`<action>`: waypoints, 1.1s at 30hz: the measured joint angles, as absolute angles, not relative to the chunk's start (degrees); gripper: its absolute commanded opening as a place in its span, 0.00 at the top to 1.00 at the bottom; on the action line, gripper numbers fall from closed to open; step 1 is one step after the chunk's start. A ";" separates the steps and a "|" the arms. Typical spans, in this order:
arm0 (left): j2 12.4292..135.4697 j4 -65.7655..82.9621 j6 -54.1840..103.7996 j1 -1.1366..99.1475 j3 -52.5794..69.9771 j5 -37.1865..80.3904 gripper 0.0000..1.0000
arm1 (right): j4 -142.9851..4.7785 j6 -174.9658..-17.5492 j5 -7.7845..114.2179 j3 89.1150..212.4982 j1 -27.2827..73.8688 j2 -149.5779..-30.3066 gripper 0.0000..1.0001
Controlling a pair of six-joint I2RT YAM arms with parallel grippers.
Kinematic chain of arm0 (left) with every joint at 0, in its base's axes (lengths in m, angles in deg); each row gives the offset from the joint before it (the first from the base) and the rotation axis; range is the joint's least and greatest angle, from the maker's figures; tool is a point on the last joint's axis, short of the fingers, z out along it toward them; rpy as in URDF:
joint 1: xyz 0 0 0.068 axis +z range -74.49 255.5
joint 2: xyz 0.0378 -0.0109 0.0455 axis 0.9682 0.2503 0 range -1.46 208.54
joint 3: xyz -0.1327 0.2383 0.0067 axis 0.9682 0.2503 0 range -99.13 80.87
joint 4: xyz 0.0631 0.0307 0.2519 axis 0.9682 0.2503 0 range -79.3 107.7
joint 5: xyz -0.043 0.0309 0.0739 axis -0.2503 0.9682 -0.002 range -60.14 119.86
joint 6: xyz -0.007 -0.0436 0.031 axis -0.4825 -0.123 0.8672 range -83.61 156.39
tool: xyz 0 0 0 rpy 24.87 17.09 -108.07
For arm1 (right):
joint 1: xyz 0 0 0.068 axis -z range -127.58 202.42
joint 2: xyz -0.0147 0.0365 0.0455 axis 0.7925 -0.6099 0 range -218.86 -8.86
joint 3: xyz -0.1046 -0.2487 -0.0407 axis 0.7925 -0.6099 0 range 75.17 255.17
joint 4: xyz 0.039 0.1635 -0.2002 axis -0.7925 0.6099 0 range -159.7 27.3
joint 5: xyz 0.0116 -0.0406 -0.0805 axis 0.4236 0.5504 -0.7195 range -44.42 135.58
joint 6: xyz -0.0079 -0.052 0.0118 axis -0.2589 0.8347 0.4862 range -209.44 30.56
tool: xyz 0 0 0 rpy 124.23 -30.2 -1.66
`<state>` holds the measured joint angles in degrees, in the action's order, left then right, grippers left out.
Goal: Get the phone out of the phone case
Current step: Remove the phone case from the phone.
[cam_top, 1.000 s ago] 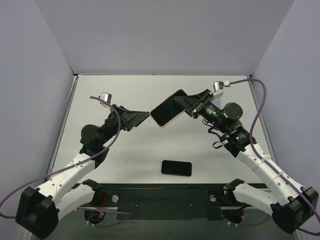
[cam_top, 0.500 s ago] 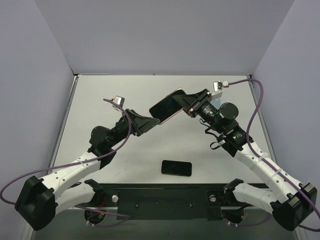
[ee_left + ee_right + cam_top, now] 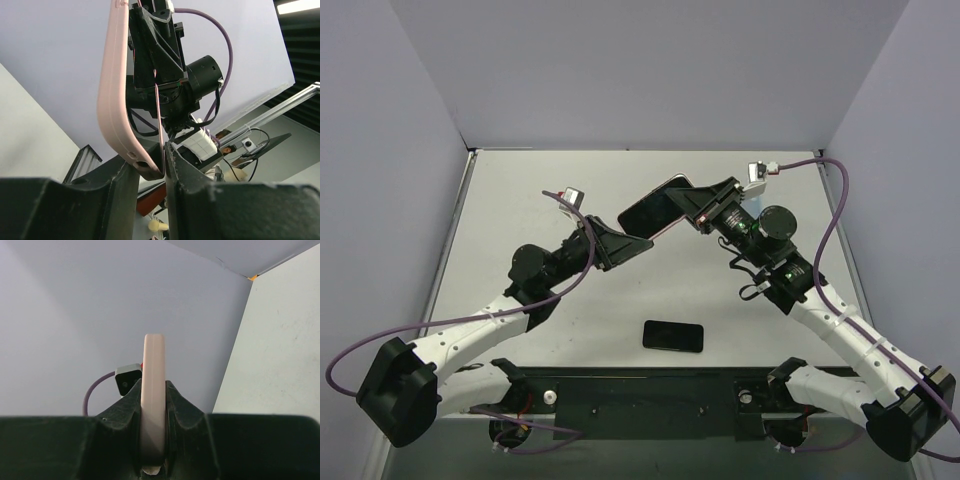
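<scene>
A pink phone case with a dark inner face is held in the air over the middle of the table. My right gripper is shut on its right end; in the right wrist view the case stands edge-on between the pads. My left gripper has come across from the left. In the left wrist view its jaws are closing on the lower corner of the case. A black phone lies flat on the table near the front edge, apart from both grippers.
The white table is walled by grey panels on the left, back and right. The black base bar of the arms runs along the near edge. Purple cables loop off both arms.
My left arm has moved right and forward, and its gripper has reached the lower corner of the case. My right gripper has held the case almost still. The black phone has not moved.
</scene>
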<state>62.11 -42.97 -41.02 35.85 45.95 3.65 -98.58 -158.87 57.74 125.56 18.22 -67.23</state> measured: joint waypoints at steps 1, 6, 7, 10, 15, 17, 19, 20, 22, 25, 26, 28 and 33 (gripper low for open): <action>62.11 -43.01 -40.95 35.85 45.95 3.49 0.69 | -98.58 -158.87 57.72 125.67 18.22 -67.23 1.00; 62.11 -43.14 -41.13 35.85 45.95 2.88 0.78 | -98.60 -158.85 58.11 125.87 18.20 -67.06 1.00; 62.11 -43.16 -41.15 35.85 45.95 2.64 0.83 | -98.60 -158.85 58.44 125.87 18.20 -66.95 1.00; 62.27 -44.28 -40.82 35.85 45.86 1.85 0.94 | -98.34 -159.09 59.29 125.85 18.40 -66.33 1.00; 65.02 -49.35 -38.94 36.52 44.25 -2.69 0.98 | -99.68 -162.04 63.66 125.85 20.26 -65.79 1.00; 66.64 -53.52 -37.35 37.16 43.90 -5.62 1.00 | -101.36 -164.36 66.59 125.85 21.00 -66.40 1.00; 67.51 -56.10 -34.92 37.90 43.66 -8.27 1.00 | -103.65 -166.96 69.17 125.85 21.39 -67.69 1.00; 67.88 -56.78 -33.48 38.32 43.42 -9.51 1.00 | -105.14 -168.51 70.20 125.83 21.53 -68.28 1.00; 68.52 -57.83 -31.01 39.04 42.94 -11.02 1.00 | -108.88 -171.46 71.66 125.30 22.05 -70.18 1.00; 69.72 -60.65 -28.39 39.74 42.61 -12.68 1.00 | -114.23 -176.38 73.24 124.10 22.51 -72.28 1.00; 70.25 -61.83 -27.75 39.89 42.63 -13.14 1.00 | -115.96 -178.02 73.63 123.64 22.66 -72.91 1.00; 71.27 -64.08 -27.14 40.06 42.63 -14.06 1.00 | -119.08 -180.99 74.55 123.05 22.81 -74.22 1.00; 74.75 -68.43 -27.88 40.39 42.02 -15.94 1.00 | -126.80 -187.18 75.55 122.13 22.88 -78.46 1.00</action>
